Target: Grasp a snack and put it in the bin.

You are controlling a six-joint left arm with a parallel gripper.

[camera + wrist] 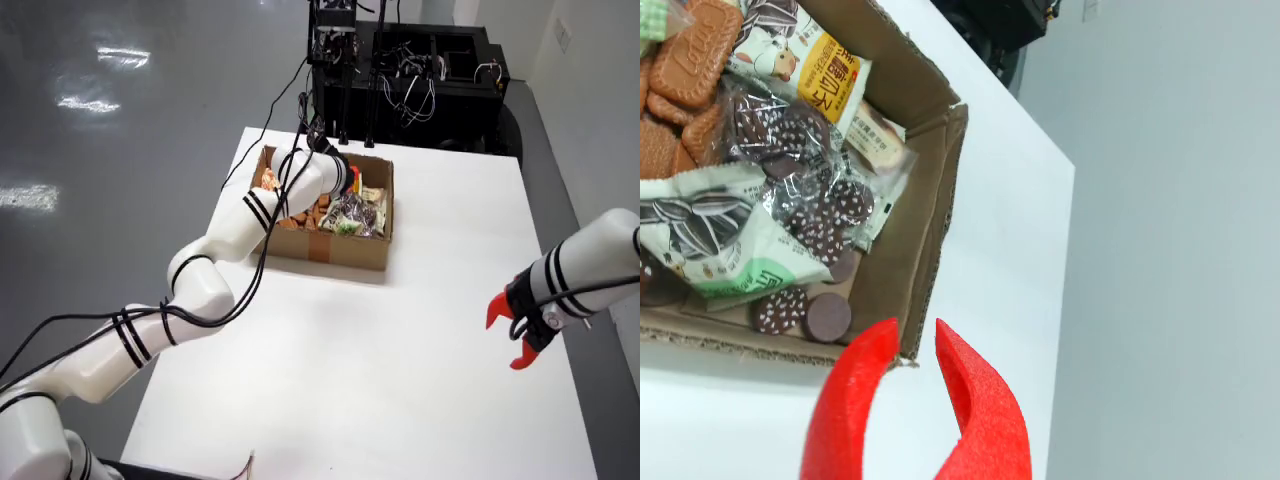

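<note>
A white table stood on a glossy grey floor, which caught bright patches of ceiling light off the table's left edge in the overhead view. Beyond the far edge stood a black rack hung with loose cables, some trailing onto the tabletop near the far left corner. A pale wall with a socket rose past the far right corner.
</note>
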